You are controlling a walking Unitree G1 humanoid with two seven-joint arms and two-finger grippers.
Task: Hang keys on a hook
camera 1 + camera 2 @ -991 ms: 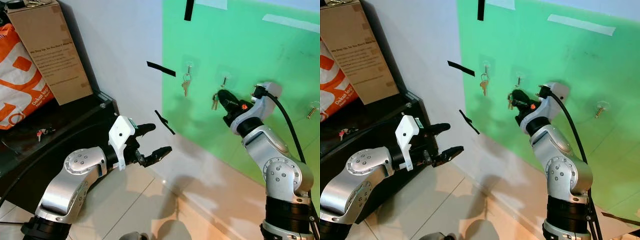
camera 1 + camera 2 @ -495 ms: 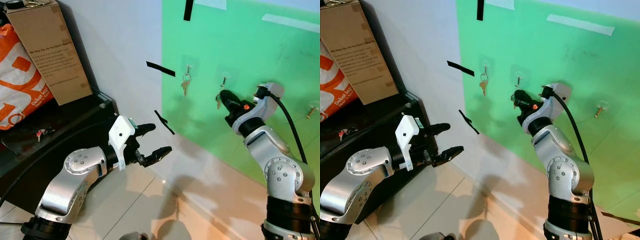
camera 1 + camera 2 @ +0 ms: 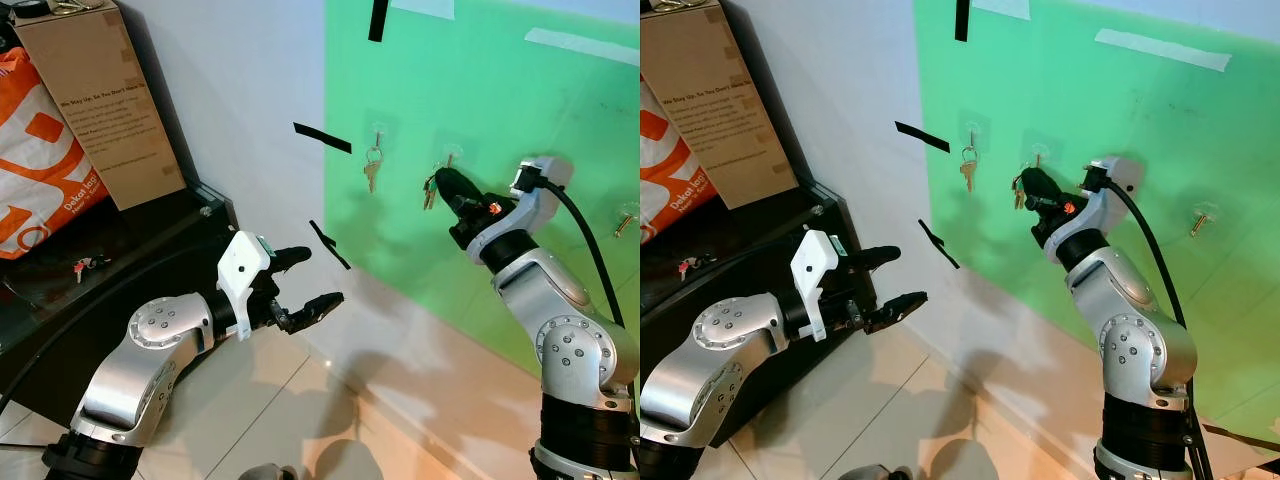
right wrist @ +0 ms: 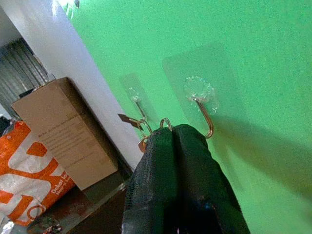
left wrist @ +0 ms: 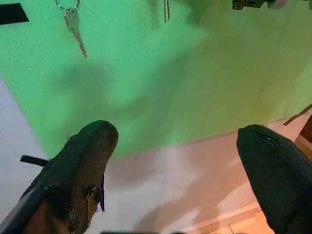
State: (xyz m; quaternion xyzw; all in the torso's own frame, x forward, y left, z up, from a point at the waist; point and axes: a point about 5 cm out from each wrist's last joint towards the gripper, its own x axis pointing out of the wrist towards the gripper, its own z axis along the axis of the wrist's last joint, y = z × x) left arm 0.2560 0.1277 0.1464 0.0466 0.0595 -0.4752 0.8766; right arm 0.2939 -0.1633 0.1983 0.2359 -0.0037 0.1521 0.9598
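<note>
My right gripper [image 3: 443, 183] is raised at the green wall panel [image 3: 500, 90], shut on a bunch of keys [image 3: 429, 191] that dangles just left of its tips. The middle clear stick-on hook [image 4: 202, 110] is right beside the key ring [image 4: 165, 123], which pokes out above the black fingers [image 4: 180, 161]; I cannot tell whether ring and hook touch. Another key [image 3: 371, 171] hangs from the left hook. A third hook [image 3: 624, 219] sits further right. My left gripper [image 3: 308, 279] hovers open and low, away from the wall.
A black cabinet [image 3: 150, 235] stands at the left with a cardboard box [image 3: 100, 100], an orange bag [image 3: 35, 170] and a small key [image 3: 85, 266] on it. Black tape strips [image 3: 322, 138] mark the white wall. Tiled floor lies below.
My right gripper has barely moved, and the keys are still just below and beside the middle hook. The left arm has stayed still.
</note>
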